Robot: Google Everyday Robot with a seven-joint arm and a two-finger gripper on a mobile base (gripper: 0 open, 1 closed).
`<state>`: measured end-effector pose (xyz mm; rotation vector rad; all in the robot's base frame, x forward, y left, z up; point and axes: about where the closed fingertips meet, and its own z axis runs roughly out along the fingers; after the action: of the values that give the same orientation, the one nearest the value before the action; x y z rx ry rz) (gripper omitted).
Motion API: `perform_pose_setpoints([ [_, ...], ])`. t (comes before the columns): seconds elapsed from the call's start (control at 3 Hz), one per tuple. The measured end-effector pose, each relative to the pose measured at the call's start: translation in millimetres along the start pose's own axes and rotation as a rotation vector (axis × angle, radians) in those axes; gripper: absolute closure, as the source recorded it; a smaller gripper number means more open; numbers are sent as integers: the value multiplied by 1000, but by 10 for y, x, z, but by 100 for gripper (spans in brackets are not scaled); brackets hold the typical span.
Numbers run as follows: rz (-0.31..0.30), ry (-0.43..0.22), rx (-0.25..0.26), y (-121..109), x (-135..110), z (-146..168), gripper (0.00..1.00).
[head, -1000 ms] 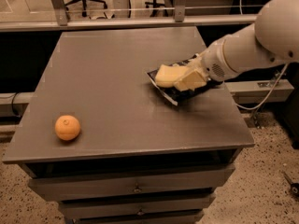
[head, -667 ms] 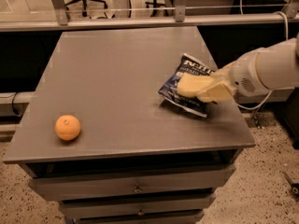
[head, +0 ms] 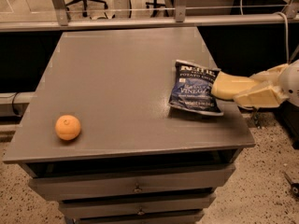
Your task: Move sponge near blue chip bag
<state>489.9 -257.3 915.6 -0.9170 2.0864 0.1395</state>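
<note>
Entry, camera view: 1 arm in frame, entering from the right past the edge of the grey drawer cabinet (head: 121, 78). The gripper (head: 245, 87) sat just off the cabinet's right edge, level with the blue chip bag (head: 195, 93). Its cream fingers (head: 261, 97) appeared clamped on the sponge (head: 226, 84), a pale yellow block sticking out leftward from between them. The sponge's free end met or slightly overlapped the bag's right sealed edge. Whether it actually touched the bag or hung just above it could not be told. The bag lay flat on the right half of the top, lettering up. 1 orange fruit (head: 68, 127) sat well apart, near the front-left corner, and was not involved. Progress, as a judgement: the carrying part looked essentially done, since the sponge was right beside the bag. Left to do: set it down and let go. Most of the sponge seemed to sit at or beyond the cabinet's right edge, so a release here risked it dropping off. A small shift inward over bare top beside the bag looked advisable before the fingers part.
</note>
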Motion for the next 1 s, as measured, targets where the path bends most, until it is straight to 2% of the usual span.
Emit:
perform_pose_setpoints([
  [0.33, -25, -16, 3, -73, 47, -163, 100],
  [0.67, -77, 9, -34, -1, 226, -34, 100],
  [1.0, -104, 24, -49, 15, 442, 18, 100],
])
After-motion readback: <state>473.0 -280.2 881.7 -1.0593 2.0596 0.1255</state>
